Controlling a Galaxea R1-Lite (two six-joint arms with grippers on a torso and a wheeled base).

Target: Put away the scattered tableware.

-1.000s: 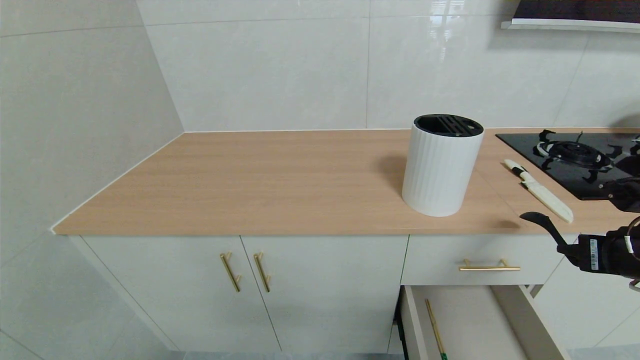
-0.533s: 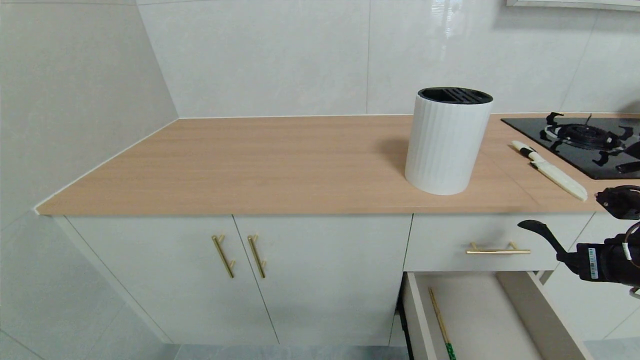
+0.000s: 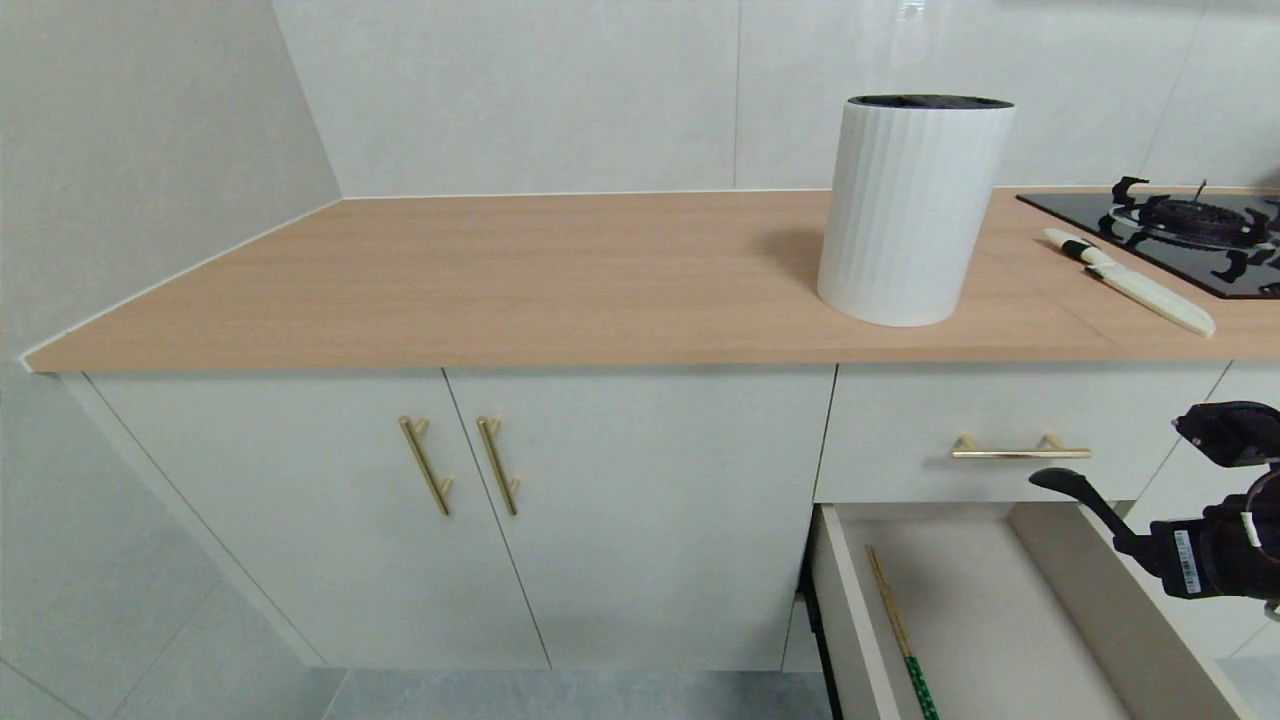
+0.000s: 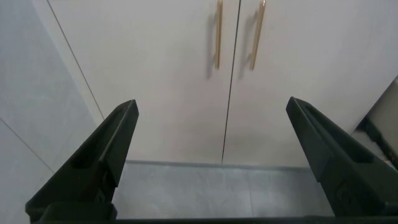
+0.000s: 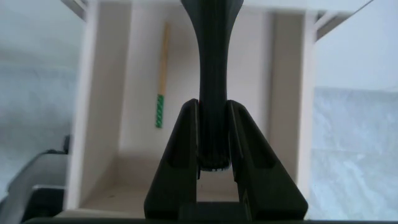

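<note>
One white holder [image 3: 915, 215], one knife [image 3: 1130, 282], two chopsticks [image 3: 898, 630], one black utensil [image 3: 1085, 495], one open drawer [image 3: 990, 620], two cabinet doors [image 3: 300, 520].

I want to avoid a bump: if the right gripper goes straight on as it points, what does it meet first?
Probably the bare floor of the open drawer, reached first by the black utensil in the right gripper; the chopsticks lie aside. Depth is unclear.
</note>
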